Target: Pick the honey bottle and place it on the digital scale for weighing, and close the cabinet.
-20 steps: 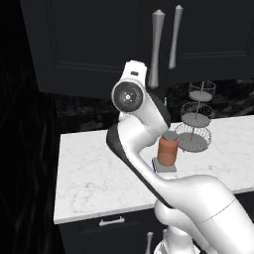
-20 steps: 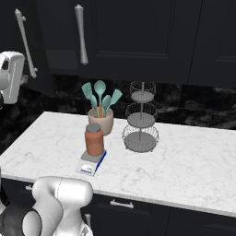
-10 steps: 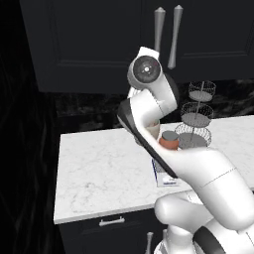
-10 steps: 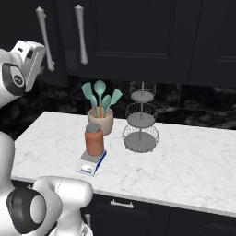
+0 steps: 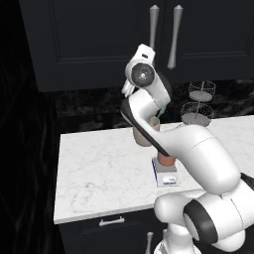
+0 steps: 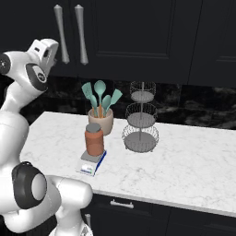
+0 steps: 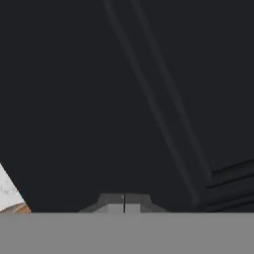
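Having risen since earlier, closed jaws point(image 7: 124, 203) face cabinet point(image 7: 149, 99).

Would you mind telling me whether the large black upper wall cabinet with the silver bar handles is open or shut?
Shut: the black upper wall cabinet shows both doors flush, and its two silver bar handles hang side by side.

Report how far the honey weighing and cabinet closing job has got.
Done: the honey bottle stands on the digital scale, free of the arm. The cabinet doors look flush and shut in both base views. In hand: the gripper, shut and empty, is raised in front of a dark cabinet panel. Left: nothing obvious beyond backing away.
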